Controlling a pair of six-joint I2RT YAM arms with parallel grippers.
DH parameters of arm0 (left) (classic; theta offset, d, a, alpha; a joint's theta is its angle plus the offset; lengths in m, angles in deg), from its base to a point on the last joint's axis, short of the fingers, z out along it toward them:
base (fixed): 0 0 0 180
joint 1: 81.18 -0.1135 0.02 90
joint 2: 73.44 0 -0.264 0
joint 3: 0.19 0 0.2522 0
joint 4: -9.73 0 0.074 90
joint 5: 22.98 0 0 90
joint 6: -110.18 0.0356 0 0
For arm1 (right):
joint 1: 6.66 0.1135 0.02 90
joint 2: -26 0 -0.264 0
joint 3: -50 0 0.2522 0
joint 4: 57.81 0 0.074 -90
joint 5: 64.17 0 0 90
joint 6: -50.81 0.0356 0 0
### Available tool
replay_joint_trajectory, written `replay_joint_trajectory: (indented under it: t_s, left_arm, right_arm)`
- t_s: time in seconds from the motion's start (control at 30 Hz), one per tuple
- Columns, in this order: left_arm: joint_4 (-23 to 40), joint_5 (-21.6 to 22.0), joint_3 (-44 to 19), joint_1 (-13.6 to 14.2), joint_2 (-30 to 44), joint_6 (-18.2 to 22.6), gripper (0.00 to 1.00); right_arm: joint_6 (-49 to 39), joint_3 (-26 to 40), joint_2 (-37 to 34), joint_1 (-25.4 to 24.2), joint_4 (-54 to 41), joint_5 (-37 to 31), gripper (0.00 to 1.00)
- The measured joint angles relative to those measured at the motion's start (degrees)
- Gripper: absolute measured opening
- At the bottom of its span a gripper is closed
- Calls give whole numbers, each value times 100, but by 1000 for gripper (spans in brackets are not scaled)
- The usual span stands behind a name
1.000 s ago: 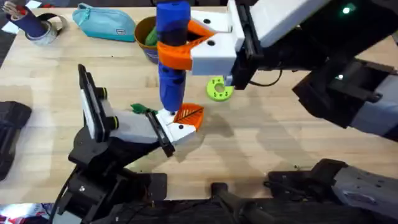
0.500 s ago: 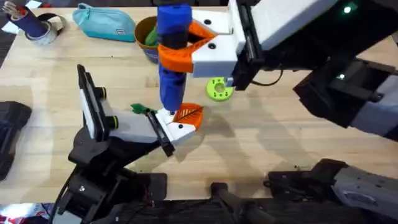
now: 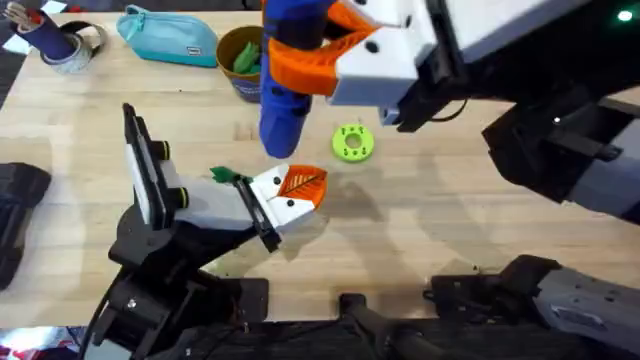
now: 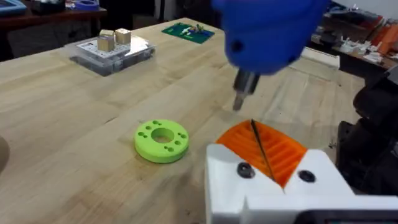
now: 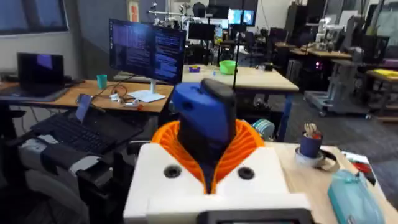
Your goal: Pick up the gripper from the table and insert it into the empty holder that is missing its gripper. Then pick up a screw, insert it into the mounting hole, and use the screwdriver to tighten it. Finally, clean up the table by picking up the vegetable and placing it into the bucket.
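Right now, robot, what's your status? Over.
Right hand shut on screwdriver, tip lifted off the holder. Orange gripper seated in holder. Green disc beside it, not blocking.

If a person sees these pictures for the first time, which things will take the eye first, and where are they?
First is the thick blue screwdriver, clamped upright in the right gripper at the top centre of the overhead view, its metal tip hanging just above the holder. Below it, over the table's middle, is the white holder with the orange ribbed gripper fitted at its end. Beside it sits a bright green disc.
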State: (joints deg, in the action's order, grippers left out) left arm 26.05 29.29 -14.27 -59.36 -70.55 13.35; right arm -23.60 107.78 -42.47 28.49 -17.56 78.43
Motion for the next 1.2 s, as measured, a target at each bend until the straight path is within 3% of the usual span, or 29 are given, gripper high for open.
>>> replay_joint_trajectory:
  t_s: [0.1, 0.2, 0.4, 0.57, 0.73, 0.87, 0.97, 1.1, 1.2]
  left_arm:
    - [0, 0, 0, 0, 0, 0, 16]
    - [0, 0, 0, 0, -2, 1, 16]
    - [0, 2, 0, 0, -2, 2, 16]
    - [-2, 2, 0, 0, -2, 1, 16]
    - [-1, 0, 0, 0, -1, 2, 16]
    - [-4, 0, 0, 0, 0, 1, 16]
    - [-4, 0, 0, 0, -1, 0, 16]
    - [-3, 0, 0, 0, 0, 1, 16]
    - [-4, 1, 0, 0, -1, 1, 16]
  right_arm:
    - [119, -1, 6, -81, 92, 7, 27]
    - [196, -3, 18, -359, -395, 29, 26]
    - [-149, 6, 26, -1751, -3083, -332, 25]
    - [-960, -22, 0, -2680, -5650, -1815, 24]
    - [-1831, -36, -166, -2864, -7236, -3932, 24]
    - [-2227, -36, -479, -2869, -7728, -5302, 24]
    - [-2399, -29, -857, -2871, -7852, -5952, 23]
    - [-2525, -13, -1510, -2869, -7846, -6370, 37]
    - [-2570, 109, -1795, -2853, -7906, -6467, 169]
